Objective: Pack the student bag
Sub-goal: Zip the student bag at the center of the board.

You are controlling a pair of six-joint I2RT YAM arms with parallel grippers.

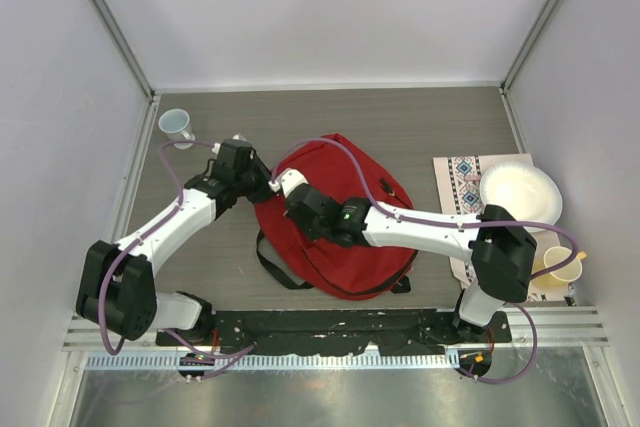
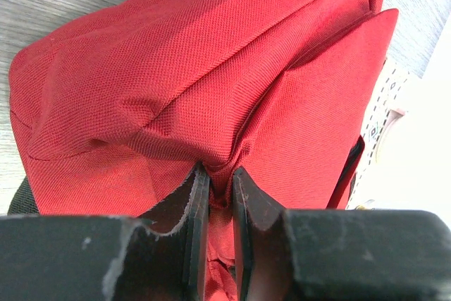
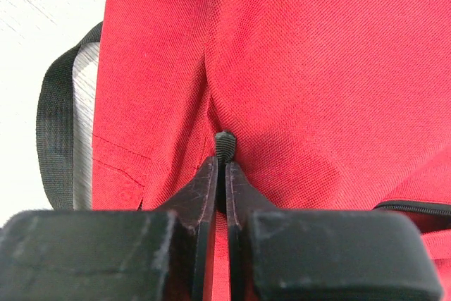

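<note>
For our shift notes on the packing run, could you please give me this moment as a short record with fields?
bag: red fabric backpack, lying flat in the middle of the table
left tool: shut on a pinched fold of the backpack's fabric
right tool: shut on a small black ribbed tab, probably a zipper pull
far left: pale mug, upright
right side: white paper plate overlapping a patterned cloth
</note>
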